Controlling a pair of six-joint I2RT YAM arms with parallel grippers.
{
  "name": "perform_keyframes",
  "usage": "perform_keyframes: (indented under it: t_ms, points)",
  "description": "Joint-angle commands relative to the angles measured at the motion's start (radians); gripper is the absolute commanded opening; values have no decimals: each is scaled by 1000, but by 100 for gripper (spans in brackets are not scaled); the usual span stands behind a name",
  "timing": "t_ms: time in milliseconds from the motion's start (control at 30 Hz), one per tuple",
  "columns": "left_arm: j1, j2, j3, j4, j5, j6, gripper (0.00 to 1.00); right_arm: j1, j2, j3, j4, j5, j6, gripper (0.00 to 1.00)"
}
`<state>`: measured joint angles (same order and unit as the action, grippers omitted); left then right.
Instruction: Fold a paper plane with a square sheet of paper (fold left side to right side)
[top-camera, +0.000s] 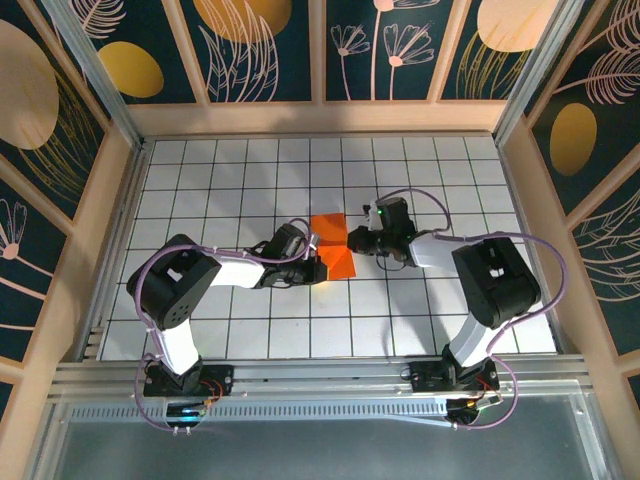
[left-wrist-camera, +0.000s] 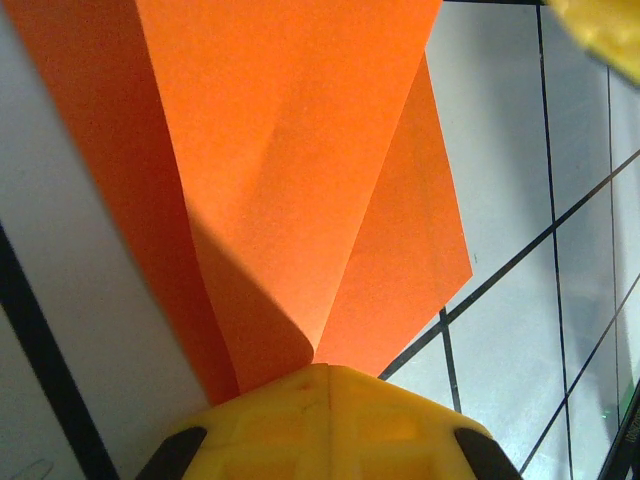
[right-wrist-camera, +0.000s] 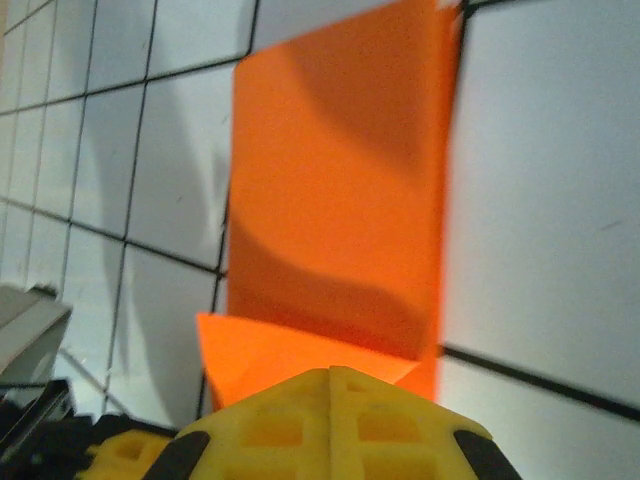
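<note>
The left gripper (left-wrist-camera: 325, 375) has its yellow jaws closed, and its wrist view shows them pinching a lifted, curling fold of the square sheet of paper (left-wrist-camera: 300, 150). The right gripper (right-wrist-camera: 330, 378) is closed too, its tips at the sheet's edge by a small turned-up corner; I cannot tell whether it pinches the paper. The top view shows the creased sheet on the white gridded table (top-camera: 250, 170), between the two grippers.
</note>
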<state>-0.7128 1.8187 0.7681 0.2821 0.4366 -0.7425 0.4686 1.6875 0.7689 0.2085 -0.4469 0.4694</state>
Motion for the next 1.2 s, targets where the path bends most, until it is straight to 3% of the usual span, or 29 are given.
perform_keyframes:
  t_ms: [0,400,600,1167]
  points:
    - [-13,33,-21,-72,-29,-2,0,38,34,-7,63,-56,50,0]
    - [-12,14,38,-67,-4,-17,0,45,177,78,-24,-8,58,0]
    - [-11,34,109,-75,28,-19,0,45,188,63,-58,-4,68,0]
    - [-4,142,224,-135,-42,30,0,47,189,58,-63,0,63,0]
